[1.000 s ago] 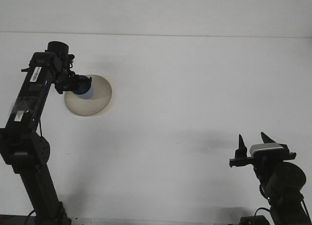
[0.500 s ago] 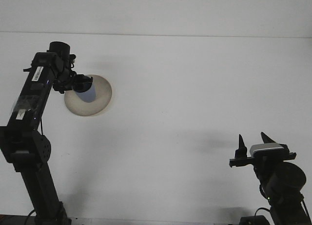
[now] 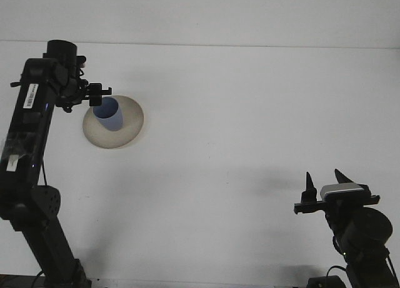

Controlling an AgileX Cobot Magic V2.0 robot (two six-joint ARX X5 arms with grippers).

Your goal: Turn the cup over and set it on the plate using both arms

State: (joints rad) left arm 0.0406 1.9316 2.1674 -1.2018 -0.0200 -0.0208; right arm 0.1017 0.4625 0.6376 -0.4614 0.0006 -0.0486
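A light blue cup [image 3: 109, 116] stands on the beige plate [image 3: 128, 127] at the left of the white table, its mouth facing up. My left gripper [image 3: 100, 95] hovers at the cup's upper left rim, open, its dark fingers apart and off the cup. My right gripper [image 3: 325, 181] rests low at the right front, open, its two pointed fingertips [image 3: 309, 180] sticking up with nothing between them.
The white table [image 3: 250, 113] stretches wide between the two arms. The left arm's black links [image 3: 28, 144] rise along the left edge. A pale wall line runs along the back.
The left gripper has let go of the cup and pulled back up and to the left; the cup now stands free on the plate. The right arm has not moved.
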